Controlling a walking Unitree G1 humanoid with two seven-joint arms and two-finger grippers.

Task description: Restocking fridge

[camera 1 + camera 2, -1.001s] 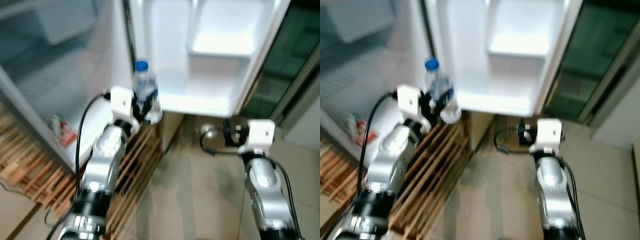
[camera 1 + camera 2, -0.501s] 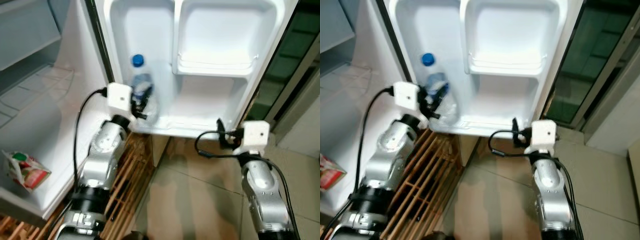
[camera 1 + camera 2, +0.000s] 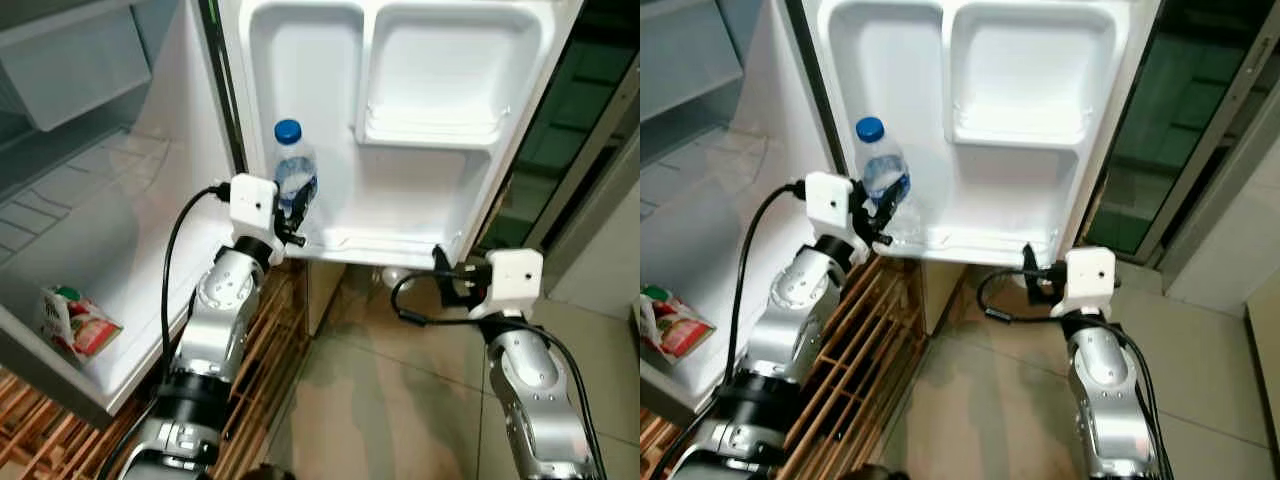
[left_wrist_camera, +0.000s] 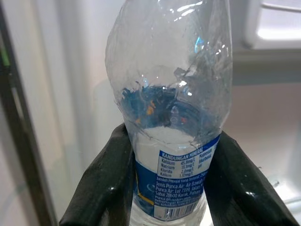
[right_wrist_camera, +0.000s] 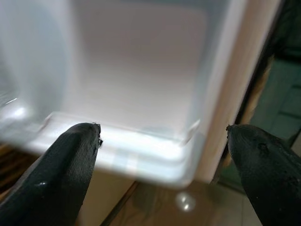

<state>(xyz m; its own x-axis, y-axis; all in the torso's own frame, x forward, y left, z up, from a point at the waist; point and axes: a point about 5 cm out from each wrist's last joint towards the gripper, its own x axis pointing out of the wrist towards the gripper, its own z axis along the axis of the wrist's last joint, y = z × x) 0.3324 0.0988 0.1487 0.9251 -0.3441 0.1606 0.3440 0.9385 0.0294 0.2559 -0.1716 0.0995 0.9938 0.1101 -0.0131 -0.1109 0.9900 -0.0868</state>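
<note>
A water bottle (image 3: pixel 293 172) is clamped upright by the left gripper (image 3: pixel 292 212) and has been carried further in over the left end of the fridge door's bottom shelf (image 3: pixel 385 247); it is still held. The right gripper (image 5: pixel 162 155) is held spread wide below the shelf's right corner.

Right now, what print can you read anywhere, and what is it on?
"KANDUNGAN MINERAL", heading on the label of the bottle held in the left claw.
"Kalsium", "Natrium", "Klorida", "Kalium", listed under it; their figures and the address lines below are too small.
Carton on the fridge shelf: print too blurred.
</note>
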